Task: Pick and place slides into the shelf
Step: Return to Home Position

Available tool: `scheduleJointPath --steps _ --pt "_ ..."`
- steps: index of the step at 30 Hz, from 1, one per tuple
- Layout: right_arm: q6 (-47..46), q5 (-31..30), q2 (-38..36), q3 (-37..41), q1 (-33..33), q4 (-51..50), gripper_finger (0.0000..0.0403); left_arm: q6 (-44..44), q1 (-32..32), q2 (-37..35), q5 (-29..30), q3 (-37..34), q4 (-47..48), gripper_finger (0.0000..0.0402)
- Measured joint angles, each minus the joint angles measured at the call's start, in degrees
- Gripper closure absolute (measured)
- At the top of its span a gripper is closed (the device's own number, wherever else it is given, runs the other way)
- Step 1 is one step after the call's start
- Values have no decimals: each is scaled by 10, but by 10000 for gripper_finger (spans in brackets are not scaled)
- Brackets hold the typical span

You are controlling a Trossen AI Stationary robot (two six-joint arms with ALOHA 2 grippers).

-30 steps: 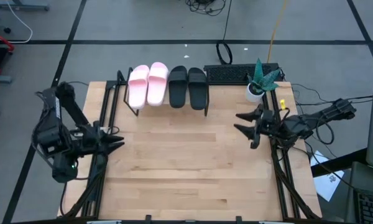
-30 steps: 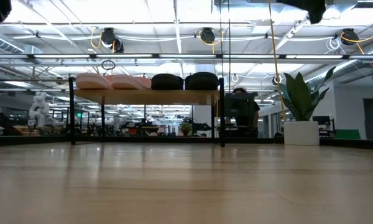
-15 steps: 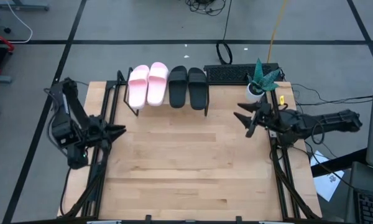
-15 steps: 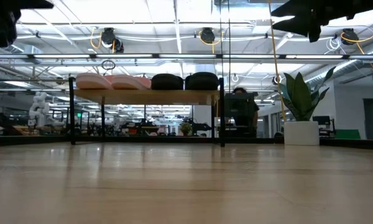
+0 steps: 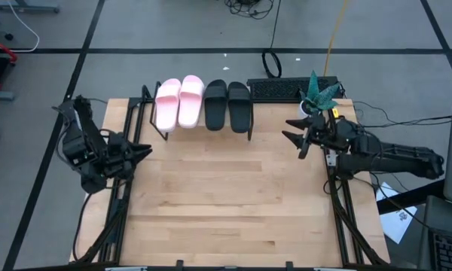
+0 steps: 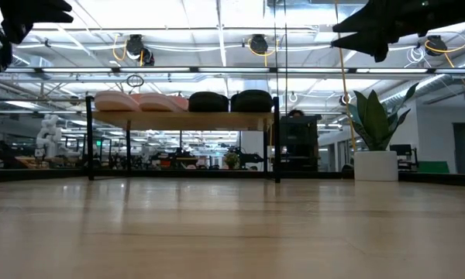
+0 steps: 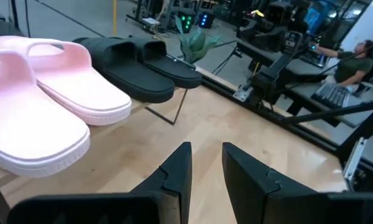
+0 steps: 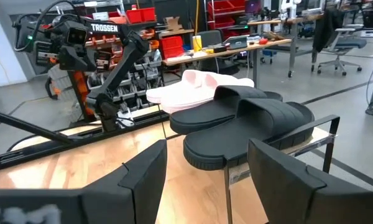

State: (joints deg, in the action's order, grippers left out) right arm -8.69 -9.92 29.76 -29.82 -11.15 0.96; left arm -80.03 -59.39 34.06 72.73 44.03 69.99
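The slides all lie side by side on the shelf at the table's far side, soles down on its light-wood plank. The pale pink pair is on the left and the black pair on the right. My left gripper hovers over the table's left edge, pointing toward the middle. It is open by a narrow gap with nothing in it. My right gripper hovers near the far right, pointing at the shelf. It is about half open and empty.
A potted plant stands at the table's far right corner, close to my right gripper. A keyboard lies to the right of the shelf. Black frame rails run along the left and right edges. Bare wood fills the middle and near part.
Both grippers have sunk lower. My left gripper has moved toward the far side. My right gripper has swung toward the far edge, nearer the plant and shelf. The slides have not moved.
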Motion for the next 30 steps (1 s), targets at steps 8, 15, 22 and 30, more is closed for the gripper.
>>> scheduleJointPath --steps 8,15,22,30 --pt "-11 110 0 0 -88 0 188 81 69 -1 -22 -48 -114 316" --pt "-17 166 0 0 -134 0 188 206 165 -25 -115 -82 -211 316" --pt "-45 222 0 38 -160 11 188 360 271 -102 -203 -123 -306 316" --pt "-63 240 -7 100 -160 116 188 449 314 -141 -288 -205 -433 316"
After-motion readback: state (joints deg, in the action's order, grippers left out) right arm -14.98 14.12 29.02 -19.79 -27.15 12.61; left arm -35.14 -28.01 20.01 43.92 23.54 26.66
